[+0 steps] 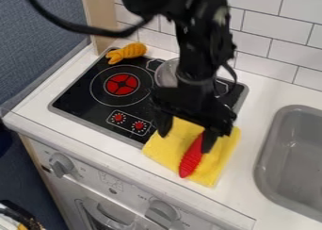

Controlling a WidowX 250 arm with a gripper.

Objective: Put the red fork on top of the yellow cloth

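Observation:
The black gripper [185, 142] hangs over the yellow cloth, its two fingers spread apart. The yellow cloth [217, 168] lies on the white counter and partly over the stove's front right corner. On the cloth is the red fork [190, 160], slanting with its lower end toward the counter's front edge. The fork's upper end is beside the right finger and partly hidden by it; whether they touch I cannot tell.
A silver pot [166, 73] stands on the black stove [91, 99], partly behind the arm. An orange toy [127, 52] lies at the stove's back left corner. The grey sink [292, 153] is at the right, and a tiled wall rises behind.

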